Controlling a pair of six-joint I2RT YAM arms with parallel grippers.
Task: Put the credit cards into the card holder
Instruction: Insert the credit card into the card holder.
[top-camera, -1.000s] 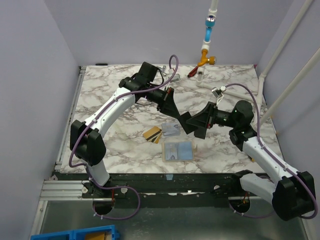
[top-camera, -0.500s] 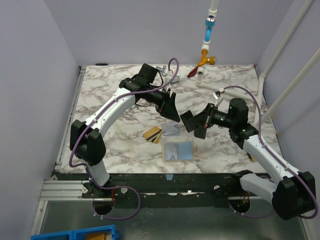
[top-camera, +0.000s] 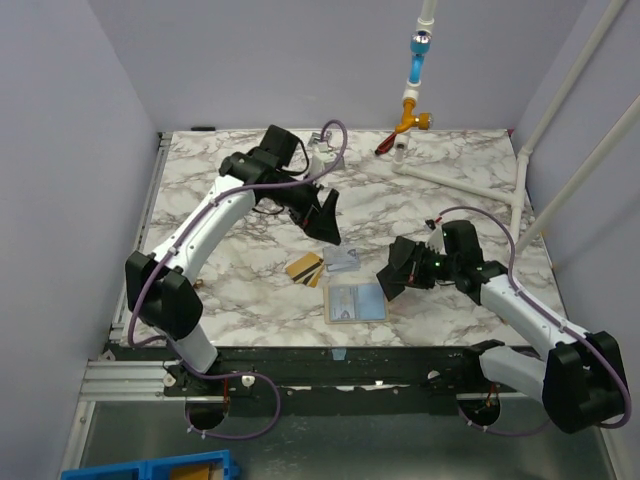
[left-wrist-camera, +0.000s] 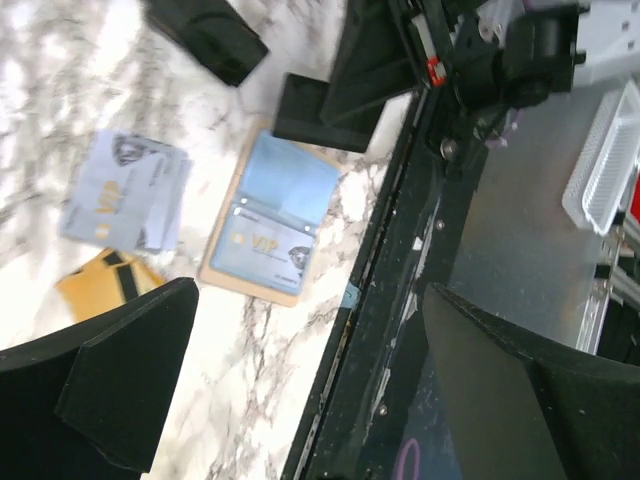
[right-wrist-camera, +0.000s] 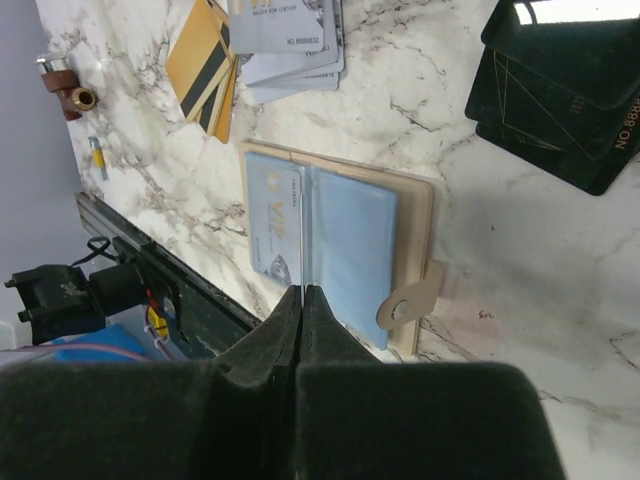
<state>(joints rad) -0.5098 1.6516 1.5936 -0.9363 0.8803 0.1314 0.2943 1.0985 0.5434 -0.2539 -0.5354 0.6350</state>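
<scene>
The card holder (top-camera: 370, 297) (right-wrist-camera: 415, 240) (left-wrist-camera: 290, 180) lies open near the table's front edge, with a pale grey-blue card in one pocket. Loose credit cards lie just behind it: gold-tan ones (top-camera: 304, 268) (right-wrist-camera: 205, 65) (left-wrist-camera: 100, 285) and grey-blue ones (top-camera: 343, 260) (right-wrist-camera: 290, 40) (left-wrist-camera: 125, 190). My right gripper (top-camera: 388, 278) (right-wrist-camera: 302, 292) hovers at the holder's right edge, shut on a thin card seen edge-on, which points over the holder's middle. Behind the loose cards, my left gripper (top-camera: 325, 215) (left-wrist-camera: 310, 330) is raised and wide open with nothing in it.
A black rail (top-camera: 340, 355) runs along the table's near edge. White pipes (top-camera: 460, 175), an orange and blue fitting (top-camera: 415, 110) and a red tool (top-camera: 385, 143) sit at the back right. Purple walls close in both sides.
The two grippers met above the table's middle. The left one then opened and drew back to the left. The right one closed and dropped forward to the holder.
</scene>
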